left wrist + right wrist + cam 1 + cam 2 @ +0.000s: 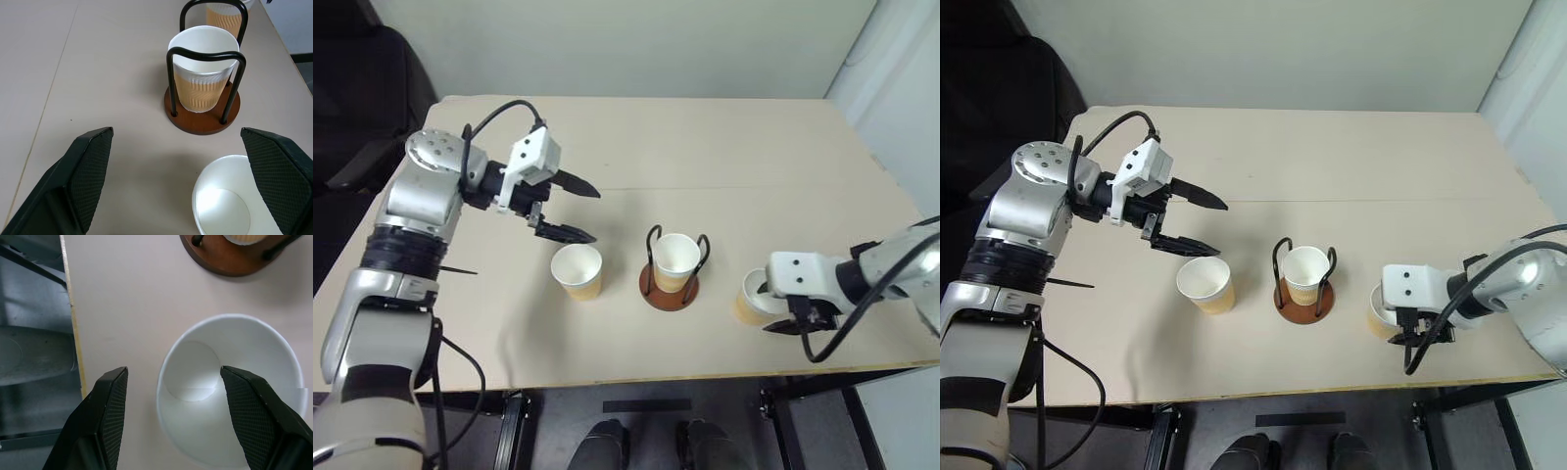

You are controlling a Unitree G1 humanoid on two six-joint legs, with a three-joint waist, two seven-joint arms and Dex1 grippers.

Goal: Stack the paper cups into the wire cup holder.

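Right gripper [171, 416]: nearest the table's front edge, fingers about half open, holding nothing. It hangs over the right-hand cup [751, 298], one finger above the cup's mouth and the other over bare table beside it.
Step in hand: judged to be taking this right-hand cup so it can go into the holder.
Doing it well: lower until the wall sits between the fingers, then close gently; a thin paper wall probably buckles under a hard squeeze.
Risk: the cup stands close to the front edge, so a nudge could push it off.
Left-hand cup [578, 270]: upright on the table, just left of the holder, not yet stacked.
Holder [670, 288]: between the two loose cups, with one cup [676, 260] already seated upright inside its wire loops.
Left gripper [570, 208]: farther back, fingers apart and empty, above and behind the left-hand cup.
Table [724, 147]: bare beyond that.
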